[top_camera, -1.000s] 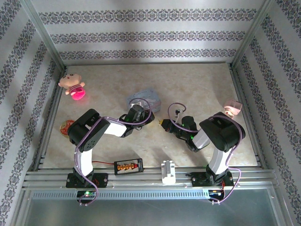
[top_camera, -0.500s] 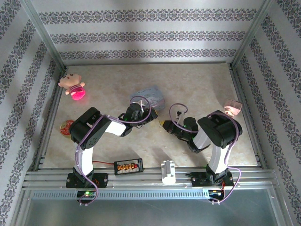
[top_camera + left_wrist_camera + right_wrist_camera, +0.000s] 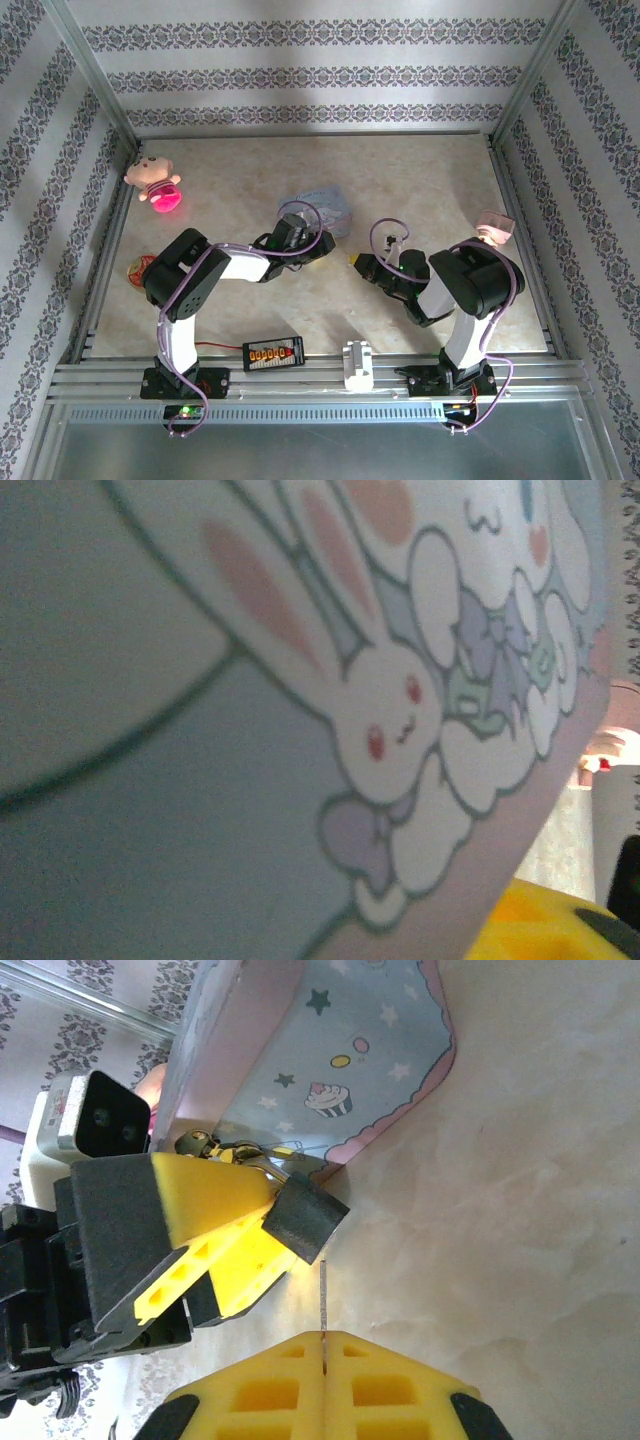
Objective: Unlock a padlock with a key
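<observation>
In the right wrist view the small dark grey padlock (image 3: 306,1218) is between the open yellow fingers of my left gripper (image 3: 275,1228), right against the lower edge of the pale blue cartoon tin (image 3: 330,1050). My right gripper (image 3: 324,1338) is shut on the key (image 3: 324,1295). Its thin blade is seen edge-on, pointing up, with the tip just under the padlock's bottom face. In the top view my left gripper (image 3: 320,240) and right gripper (image 3: 356,262) face each other mid-table, beside the tin (image 3: 322,200). The left wrist view looks closely at the tin's bunny picture (image 3: 390,720).
A pink doll (image 3: 155,180) lies at the back left, a red item (image 3: 137,270) at the left edge and a pink cup (image 3: 493,227) at the right. An orange-and-black device (image 3: 272,353) and a white block (image 3: 357,364) rest on the front rail.
The left gripper has turned and shifted slightly, and more of the tin now shows behind it. The right gripper has edged right.
</observation>
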